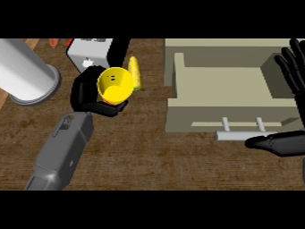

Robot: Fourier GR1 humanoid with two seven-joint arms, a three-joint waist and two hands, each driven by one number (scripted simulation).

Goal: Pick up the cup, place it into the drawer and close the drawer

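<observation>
A yellow cup [116, 83] is upright with its open mouth seen from above, left of centre. My left hand [88, 95] is shut on it, fingers curled round its left and lower rim. The beige drawer [229, 76] stands open at the right, its inside bare, with a pale bar handle [242, 133] at its front. My right hand [302, 89] is open at the right edge, fingers straight up over the drawer's right wall and thumb [280, 143] pointing left just beside the handle.
A large white cylinder [16, 71] lies at the upper left. Behind the cup stand a white box [88, 51] and a yellow-green item [135, 74]. Orange bits [54, 42] show at the top edge. The counter [154, 156] is dark brown.
</observation>
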